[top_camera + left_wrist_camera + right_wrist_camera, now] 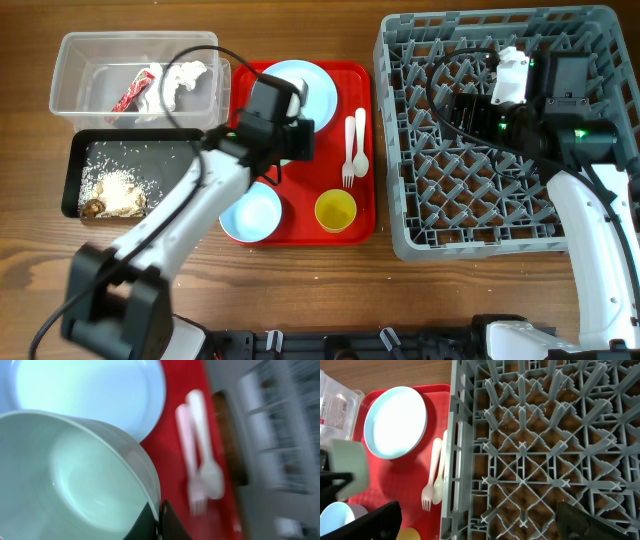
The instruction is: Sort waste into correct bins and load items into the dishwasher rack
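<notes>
Closed left fingers [170, 527] pinch the pale green bowl [75, 475] by its rim, tilted over the red tray [300, 228] beside the plate [300, 85]. Wide-open right fingers [365, 522] hover empty above the dishwasher rack [500, 200]. Fork [349, 135], spoon [361, 150] and yellow cup [335, 210] lie on the tray.

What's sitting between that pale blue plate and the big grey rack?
A white plastic fork and spoon lie side by side on the red tray, between plate and rack. The overhead view shows it.
</notes>
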### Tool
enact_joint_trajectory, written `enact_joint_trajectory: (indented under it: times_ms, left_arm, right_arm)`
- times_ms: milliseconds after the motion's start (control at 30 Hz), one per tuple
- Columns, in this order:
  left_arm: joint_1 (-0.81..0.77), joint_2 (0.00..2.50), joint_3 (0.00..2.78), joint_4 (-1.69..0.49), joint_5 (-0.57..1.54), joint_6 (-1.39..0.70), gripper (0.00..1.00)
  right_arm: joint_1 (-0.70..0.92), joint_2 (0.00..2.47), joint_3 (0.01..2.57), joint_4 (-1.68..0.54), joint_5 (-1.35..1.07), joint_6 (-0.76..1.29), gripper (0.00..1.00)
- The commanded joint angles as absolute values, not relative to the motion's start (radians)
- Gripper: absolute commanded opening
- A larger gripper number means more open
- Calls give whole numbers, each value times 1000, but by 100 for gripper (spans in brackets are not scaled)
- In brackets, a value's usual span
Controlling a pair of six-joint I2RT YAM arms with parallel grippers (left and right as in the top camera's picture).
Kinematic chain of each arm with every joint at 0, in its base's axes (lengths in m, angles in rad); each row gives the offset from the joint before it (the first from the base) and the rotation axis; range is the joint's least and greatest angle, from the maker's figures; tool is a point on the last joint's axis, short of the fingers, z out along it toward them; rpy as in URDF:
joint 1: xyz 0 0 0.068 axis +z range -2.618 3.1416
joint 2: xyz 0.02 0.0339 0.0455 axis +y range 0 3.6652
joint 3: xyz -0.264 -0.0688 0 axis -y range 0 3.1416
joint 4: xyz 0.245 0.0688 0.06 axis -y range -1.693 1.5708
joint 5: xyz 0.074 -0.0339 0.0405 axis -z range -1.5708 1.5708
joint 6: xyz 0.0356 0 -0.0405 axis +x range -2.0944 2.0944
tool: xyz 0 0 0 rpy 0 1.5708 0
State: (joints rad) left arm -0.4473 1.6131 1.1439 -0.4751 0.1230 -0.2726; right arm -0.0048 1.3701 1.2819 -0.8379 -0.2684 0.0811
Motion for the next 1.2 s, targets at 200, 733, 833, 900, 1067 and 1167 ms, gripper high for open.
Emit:
enact_joint_trajectory:
  times_ms: [200, 733, 833, 900, 1067, 1167]
  left_arm:
    - [-541, 1733, 1148, -554, -57, -209, 4]
    - [-558, 1628, 1243, -649, 113, -216, 67]
    - [-559, 1592, 1246, -730, 250, -216, 66]
    - [-569, 1597, 1245, -803, 325, -216, 62]
    - [-624, 1652, 1243, -960, 178, -331, 56]
    - [-641, 1714, 1243, -966, 167, -356, 48]
  right_arm:
    - [-7, 1373, 1303, -835, -270, 82, 100]
    - [-7, 1373, 1303, -831, -270, 82, 100]
    - [-7, 1373, 1303, -831, -270, 81, 100]
    - [-7, 1373, 1303, -831, -270, 82, 100]
    - [-7, 1373, 1303, -832, -271, 82, 100]
    - [-7, 1373, 1303, -837, -271, 82, 100]
